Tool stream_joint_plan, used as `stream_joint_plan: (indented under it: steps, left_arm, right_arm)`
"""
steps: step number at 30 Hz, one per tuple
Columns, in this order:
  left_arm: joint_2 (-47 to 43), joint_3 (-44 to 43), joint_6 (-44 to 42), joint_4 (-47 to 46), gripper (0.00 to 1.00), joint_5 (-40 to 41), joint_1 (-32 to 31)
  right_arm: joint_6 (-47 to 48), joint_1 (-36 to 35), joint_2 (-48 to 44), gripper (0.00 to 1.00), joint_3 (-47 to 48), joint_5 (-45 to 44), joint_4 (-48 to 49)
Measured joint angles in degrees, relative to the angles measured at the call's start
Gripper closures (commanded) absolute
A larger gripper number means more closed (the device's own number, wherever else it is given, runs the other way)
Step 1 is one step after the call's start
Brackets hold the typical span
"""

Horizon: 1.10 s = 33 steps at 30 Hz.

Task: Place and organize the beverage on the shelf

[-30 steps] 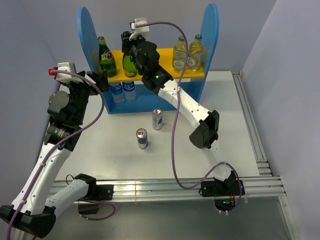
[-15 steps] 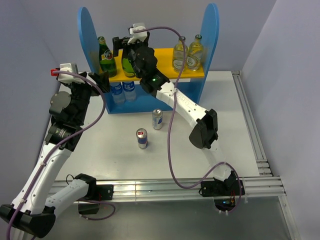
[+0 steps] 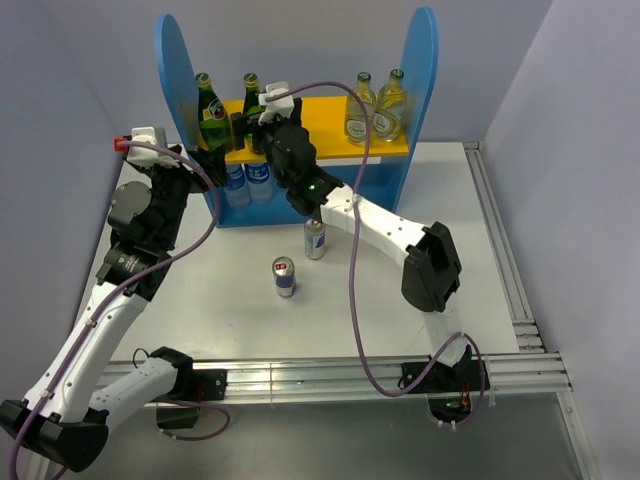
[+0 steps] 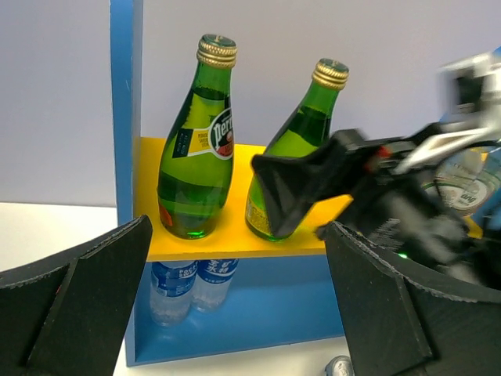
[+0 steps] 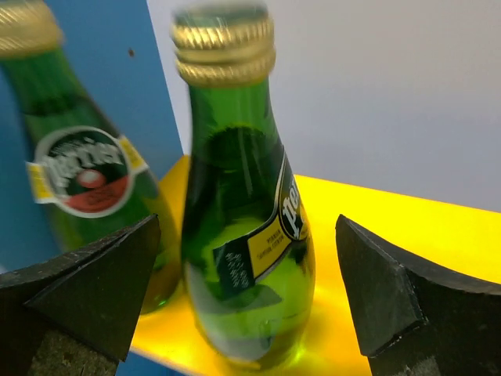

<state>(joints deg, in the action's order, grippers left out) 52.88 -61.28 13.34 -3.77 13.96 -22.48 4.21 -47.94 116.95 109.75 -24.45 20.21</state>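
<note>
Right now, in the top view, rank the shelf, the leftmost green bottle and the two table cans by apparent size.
1. shelf
2. leftmost green bottle
3. near can and far can: look alike, not ranked

Left tool [image 4: 236, 229] and right tool [image 5: 247, 223] both gape wide.

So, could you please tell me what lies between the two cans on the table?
Nothing; in the top external view, only bare table separates the far can from the near can.
</note>
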Motion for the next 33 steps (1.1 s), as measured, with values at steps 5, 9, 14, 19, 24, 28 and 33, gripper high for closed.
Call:
stream_joint_plan:
  steps: [5, 9, 14, 19, 24, 28, 33]
  left_arm:
    - [1.1, 0.0, -0.2, 0.1, 0.01, 0.3, -0.3]
    - [1.3, 0.0, -0.3, 0.2, 0.01, 1.0, -0.7]
    - [1.1, 0.5, -0.3, -0.1, 0.01, 2.4, -2.0]
    - [-2.6, 10.1, -0.1, -3.4, 0.01, 2.4, -7.6]
    - [-5.3, 19.9, -0.2, -1.9, 0.01, 5.7, -20.4]
    - [-6.5, 23.5, 1.8, -0.9, 0.01, 11.3, -30.2]
    - [-8.0, 29.2, 6.1, -1.1, 0.01, 20.1, -39.6]
  right_arm:
    - [0.9, -1.8, -5.1, 0.00, -5.2, -2.2, 3.7]
    - [1.0, -3.2, -10.1, 0.00, -11.8, -3.5, 6.1]
    - [1.0, -5.4, -19.1, 0.00, -24.8, -6.7, 8.9]
    - [1.2, -12.6, -35.0, 0.00, -44.9, -13.7, 11.7]
    - [-5.6, -20.4, -53.2, 0.00, -61.2, -16.2, 7.4]
    - [-14.1, -21.9, -60.9, 0.00, -70.0, -18.6, 1.6]
    - [-23.1, -22.1, -59.5, 0.00, -77.4, -18.9, -5.6]
